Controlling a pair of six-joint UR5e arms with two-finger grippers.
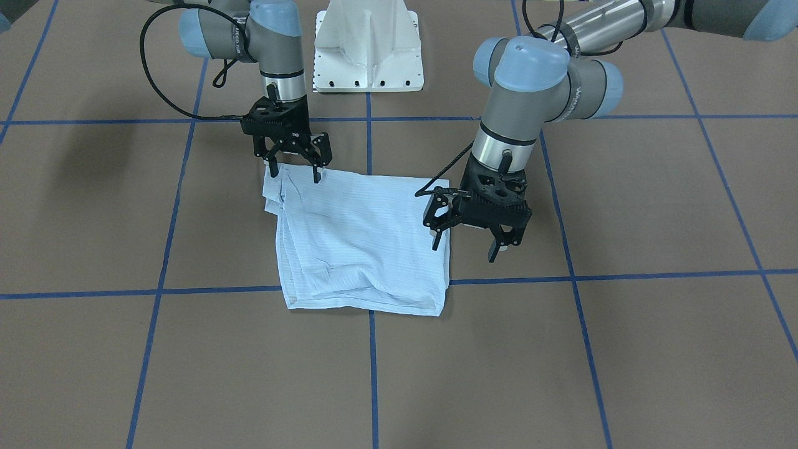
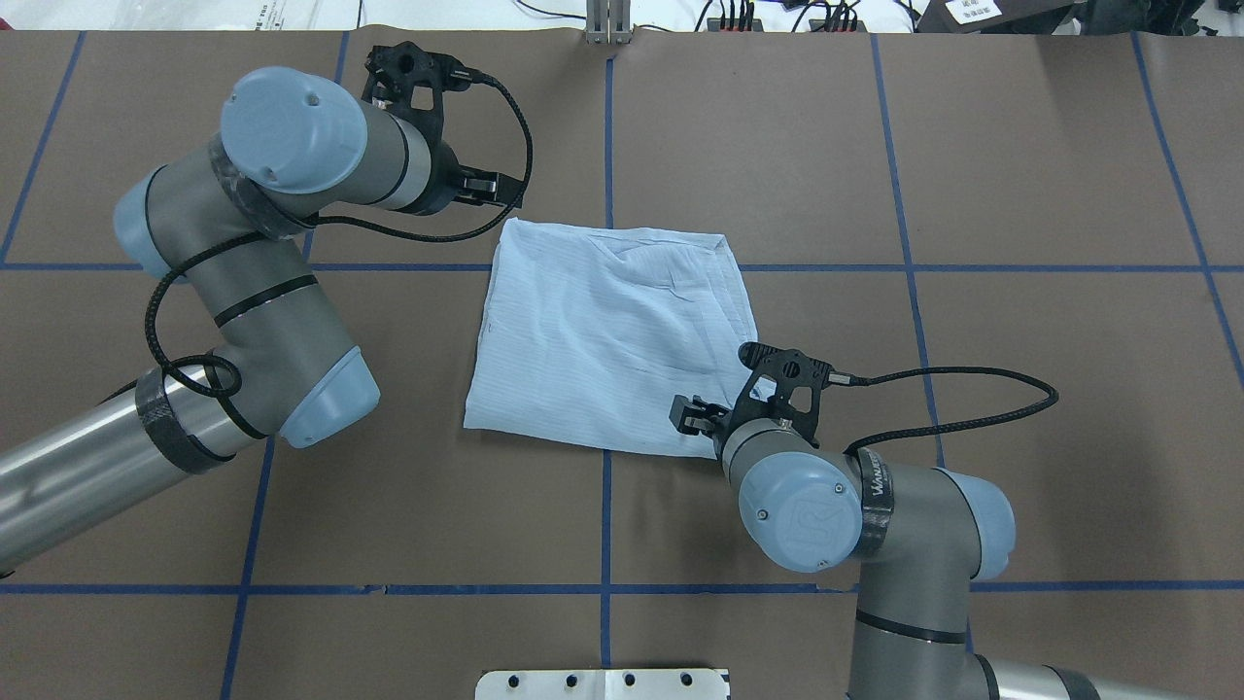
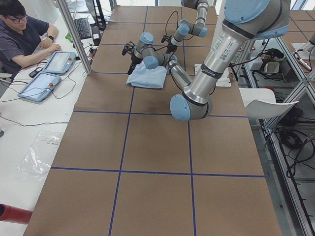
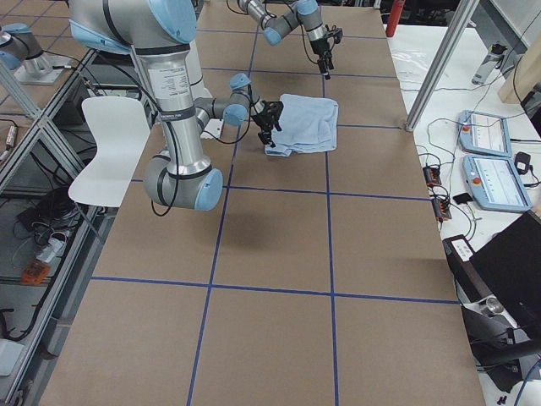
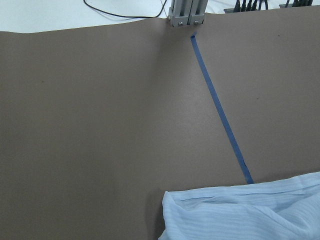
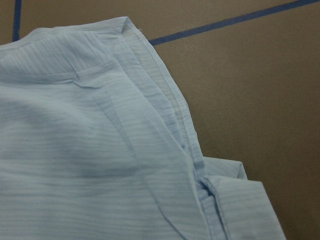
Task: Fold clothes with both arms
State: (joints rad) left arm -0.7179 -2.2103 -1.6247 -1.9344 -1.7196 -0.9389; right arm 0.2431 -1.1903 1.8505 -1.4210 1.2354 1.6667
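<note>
Shirt [image 1: 361, 243] lay flat near the middle of the brown table [image 1: 623, 349], folded to a rough square. Several layers showed along its edges. It sat over a crossing of blue tape lines [image 1: 373, 368], out in front of the white pedestal base [image 1: 369, 50] and apart from it.

Left claw [image 1: 464, 251]: fingers spread wide, nothing between them. It hung raised above the table at the shirt's edge on the robot's left, toward the corner far from the base. In the front-facing view one fingertip overlapped the cloth's border and the other stood out over bare table. Contact with the cloth could not be judged. Its wrist camera looked across bare table and one tape line, with only a corner of the shirt at the bottom of the frame.

Right claw [image 1: 295, 176]: also spread, gripping nothing. It pointed down over the shirt's corner nearest the base, on the robot's right. One fingertip was at the outer corner, the other a little way in along the near edge. I could not tell whether they touched the cloth. Its wrist camera was mostly filled with pinstriped cloth, layered folded edges and a hem, with brown table beside them.

The two claws stood at diagonally opposite corners of the shirt.
</note>
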